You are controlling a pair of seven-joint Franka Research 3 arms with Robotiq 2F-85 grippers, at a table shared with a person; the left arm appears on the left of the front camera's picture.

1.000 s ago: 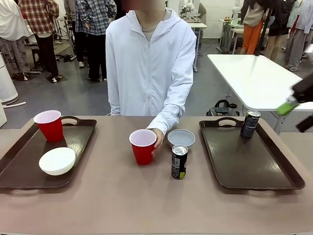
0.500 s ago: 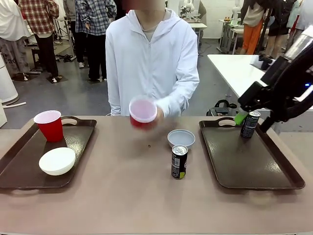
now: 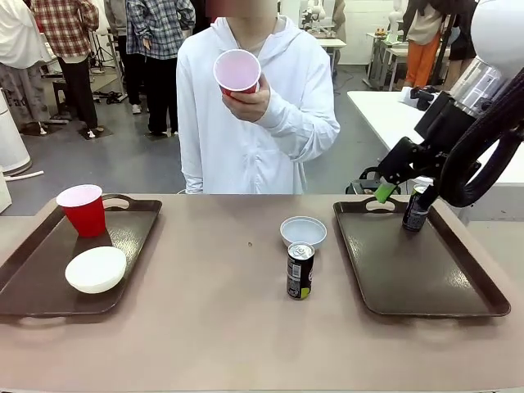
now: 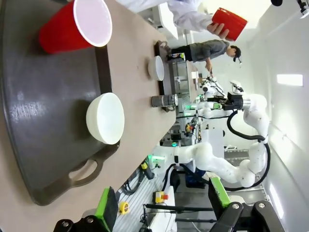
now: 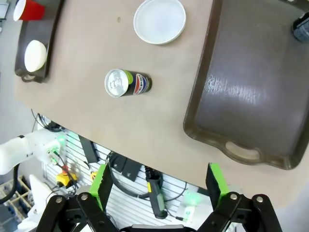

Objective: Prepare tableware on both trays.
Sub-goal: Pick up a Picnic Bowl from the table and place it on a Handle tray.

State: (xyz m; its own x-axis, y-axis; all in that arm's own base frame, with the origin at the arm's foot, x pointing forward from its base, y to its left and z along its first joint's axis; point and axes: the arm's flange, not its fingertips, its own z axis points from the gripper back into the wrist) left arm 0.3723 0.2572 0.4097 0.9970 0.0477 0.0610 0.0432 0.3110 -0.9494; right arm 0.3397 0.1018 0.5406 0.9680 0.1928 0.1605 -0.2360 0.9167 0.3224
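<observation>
The red cup, thin plastic with a white inside, is at top centre in the person's hand, off the tabletop. At mid-frame sit the shallow grey bowl and a dark can, smooth and cylindrical. The left tray holds a second cup and a glossy white bowl; the right tray has only a far can, so I judge it half laid. My right pincer hangs wide and empty above that tray; next it needs a grip across the bowl's rim. My left pincer is wide too
</observation>
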